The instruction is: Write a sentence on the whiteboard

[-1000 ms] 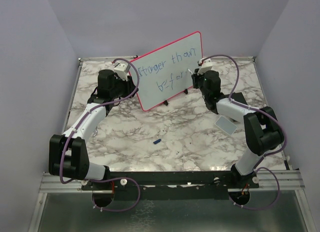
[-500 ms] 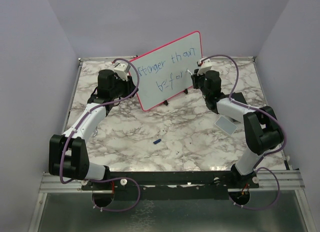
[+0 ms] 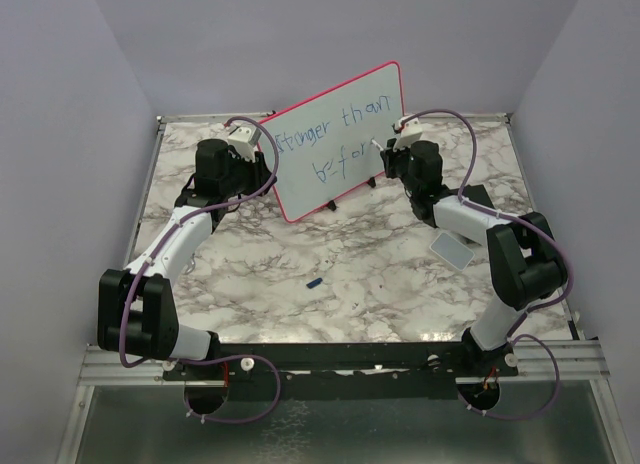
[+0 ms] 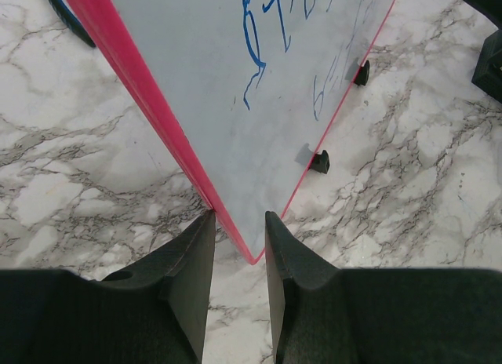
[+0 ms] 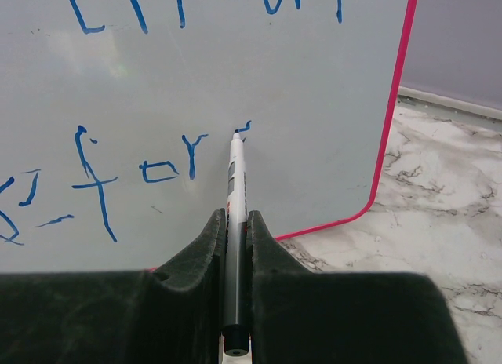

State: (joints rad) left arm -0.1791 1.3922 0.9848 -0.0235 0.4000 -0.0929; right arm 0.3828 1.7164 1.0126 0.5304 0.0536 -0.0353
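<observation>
Far back on the table (image 3: 260, 284), the left gripper (image 4: 239, 223) pinches the whiteboard (image 4: 180, 50) by its left edge. The right gripper (image 5: 235, 219) clamps a marker (image 5: 235, 172), tip on the sentence (image 5: 96, 182) (second row, mid-letter); next, a light steady stroke.

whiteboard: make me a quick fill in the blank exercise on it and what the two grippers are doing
1. The sentence is written in ____ ink.
2. Its first row reads "Stronger ____".
3. The left gripper is shut on the whiteboard, whose two small feet are ____.
4. The right gripper is shut on a marker, its tip on the whiteboard just right of the letter ____.

Missing words: blue; than; black; r
</observation>
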